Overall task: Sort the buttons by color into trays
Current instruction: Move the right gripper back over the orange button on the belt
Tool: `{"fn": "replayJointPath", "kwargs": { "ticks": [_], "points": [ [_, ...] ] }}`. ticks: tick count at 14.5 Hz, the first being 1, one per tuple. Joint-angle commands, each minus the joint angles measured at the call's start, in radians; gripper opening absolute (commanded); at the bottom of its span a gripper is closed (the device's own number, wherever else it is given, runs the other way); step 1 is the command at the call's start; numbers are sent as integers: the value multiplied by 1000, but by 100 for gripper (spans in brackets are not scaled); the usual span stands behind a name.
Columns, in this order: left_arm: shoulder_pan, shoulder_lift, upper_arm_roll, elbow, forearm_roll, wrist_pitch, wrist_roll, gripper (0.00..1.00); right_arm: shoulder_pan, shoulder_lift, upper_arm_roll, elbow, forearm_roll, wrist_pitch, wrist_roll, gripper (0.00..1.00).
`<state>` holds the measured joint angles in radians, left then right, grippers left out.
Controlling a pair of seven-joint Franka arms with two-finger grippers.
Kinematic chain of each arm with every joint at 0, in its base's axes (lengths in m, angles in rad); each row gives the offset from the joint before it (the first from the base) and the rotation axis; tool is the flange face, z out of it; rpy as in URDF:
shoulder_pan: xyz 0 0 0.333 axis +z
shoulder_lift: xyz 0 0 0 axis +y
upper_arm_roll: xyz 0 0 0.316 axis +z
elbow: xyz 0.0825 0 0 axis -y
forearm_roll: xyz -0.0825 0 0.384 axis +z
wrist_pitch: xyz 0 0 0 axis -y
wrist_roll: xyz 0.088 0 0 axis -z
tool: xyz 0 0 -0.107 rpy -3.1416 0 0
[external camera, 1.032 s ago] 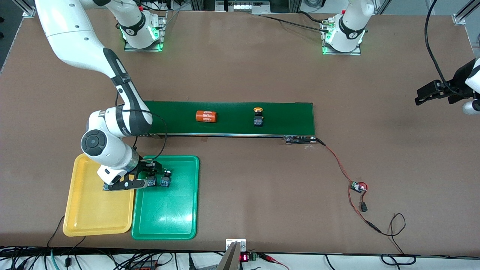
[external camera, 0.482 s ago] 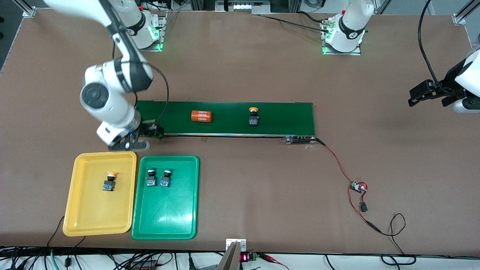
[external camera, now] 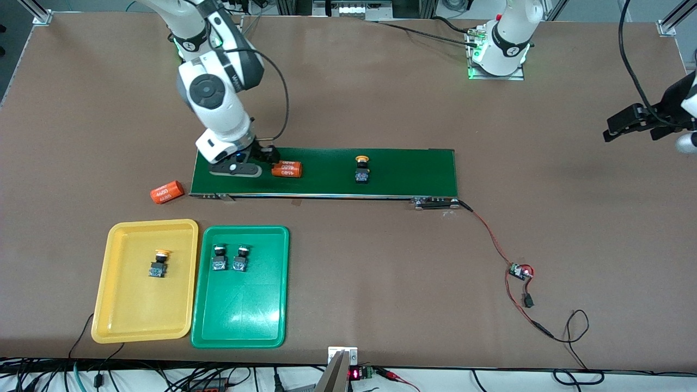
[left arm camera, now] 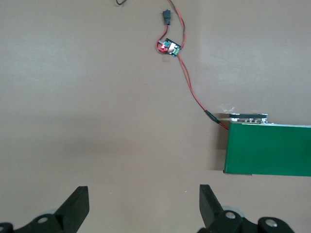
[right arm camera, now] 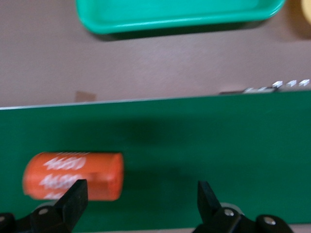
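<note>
One button (external camera: pixel 159 263) lies in a tray (external camera: pixel 109 321), two buttons (external camera: pixel 229 258) in the adjacent tray (external camera: pixel 239 326), a fourth (external camera: pixel 361 168) on the belt (external camera: pixel 414 171)

The right pincer (external camera: pixel 255 161) hangs open over the conveyor belt (external camera: pixel 408 171) at the right arm's end, beside an orange cylinder (external camera: pixel 287 169). A yellow-capped button (external camera: pixel 361 169) lies on the belt. One yellow-capped button (external camera: pixel 158 263) lies in the yellow tray (external camera: pixel 114 321), two green buttons (external camera: pixel 229 258) in the green tray (external camera: pixel 245 326); the left pincer (external camera: pixel 626 124) waits over bare table (external camera: pixel 354 272).
</note>
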<state>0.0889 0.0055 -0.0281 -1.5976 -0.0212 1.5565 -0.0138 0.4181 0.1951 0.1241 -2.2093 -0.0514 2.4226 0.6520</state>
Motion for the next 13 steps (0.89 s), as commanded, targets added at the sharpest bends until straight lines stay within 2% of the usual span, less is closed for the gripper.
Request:
{"fn": "replayJointPath", "kwargs": {
  "ticks": [1, 5, 8, 13],
  "points": [
    [3, -10, -19, -1, -5, -13, 14, 100, 53, -3, -7, 2, 4, 15, 78, 100],
    [3, -13, -33, -2, -5, -7, 17, 100, 73, 10, -6, 6, 4, 47, 127, 100],
    [3, -13, -36, -16, -3, 27, 17, 100, 93, 59, -6, 45, 4, 82, 169, 100],
    [-5, -16, -61, -12, -3, -4, 15, 100, 117, 99, -6, 91, 2, 78, 212, 100]
  ]
}}
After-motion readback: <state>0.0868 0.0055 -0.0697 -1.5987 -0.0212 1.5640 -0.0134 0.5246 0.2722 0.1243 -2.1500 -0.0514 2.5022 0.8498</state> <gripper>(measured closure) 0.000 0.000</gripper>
